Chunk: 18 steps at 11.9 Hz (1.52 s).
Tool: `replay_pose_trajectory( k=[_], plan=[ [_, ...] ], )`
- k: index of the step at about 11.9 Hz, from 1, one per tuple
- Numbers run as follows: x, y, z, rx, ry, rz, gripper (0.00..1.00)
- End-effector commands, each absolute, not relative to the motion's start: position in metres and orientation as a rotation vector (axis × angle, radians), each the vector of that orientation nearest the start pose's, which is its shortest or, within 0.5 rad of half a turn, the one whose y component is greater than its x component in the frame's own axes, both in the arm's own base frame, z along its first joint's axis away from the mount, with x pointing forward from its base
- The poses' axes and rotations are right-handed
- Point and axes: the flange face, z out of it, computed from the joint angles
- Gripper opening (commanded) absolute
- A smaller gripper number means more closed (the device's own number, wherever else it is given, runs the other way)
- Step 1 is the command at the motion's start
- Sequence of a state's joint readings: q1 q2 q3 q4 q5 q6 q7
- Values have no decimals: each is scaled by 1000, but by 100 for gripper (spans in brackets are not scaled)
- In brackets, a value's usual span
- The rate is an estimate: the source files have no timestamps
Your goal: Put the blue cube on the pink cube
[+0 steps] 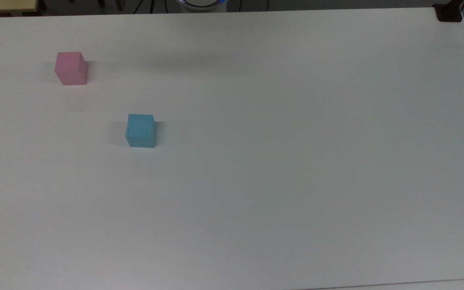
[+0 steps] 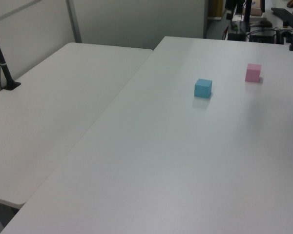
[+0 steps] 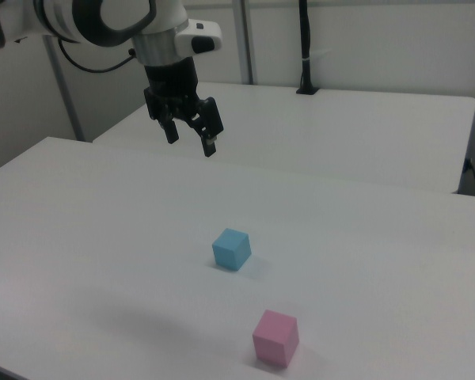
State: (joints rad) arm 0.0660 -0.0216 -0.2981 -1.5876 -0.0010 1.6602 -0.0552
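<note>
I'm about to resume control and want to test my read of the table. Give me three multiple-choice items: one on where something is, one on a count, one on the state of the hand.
1. In the top view, where is the pink cube relative to the blue cube?
A. Up and to the left
B. Directly below
C. Stacked on top

2. How many cubes are on the white table?
A. One
B. Two
C. Four

3. What is the hand doing in the right view?
A. Gripping the blue cube
B. Pressing on the pink cube
C. Open, in the air, holding nothing

Answers:
1. A, the pink cube sits up-left and apart from the blue one.
2. B, one pink and one blue.
3. C, its fingers are spread, well above the table.
</note>
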Motion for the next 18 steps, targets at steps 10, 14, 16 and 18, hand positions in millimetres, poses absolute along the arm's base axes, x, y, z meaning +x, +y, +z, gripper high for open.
replay_pose_trajectory(
  k=[10,14,16,18],
  plan=[
    [540,-129,639,-3128,272,-130,100],
    [540,-131,637,-3143,117,-127,100],
    [538,-140,637,-3151,-11,-126,100],
    [541,-141,630,-3153,-36,-106,100]
  ],
)
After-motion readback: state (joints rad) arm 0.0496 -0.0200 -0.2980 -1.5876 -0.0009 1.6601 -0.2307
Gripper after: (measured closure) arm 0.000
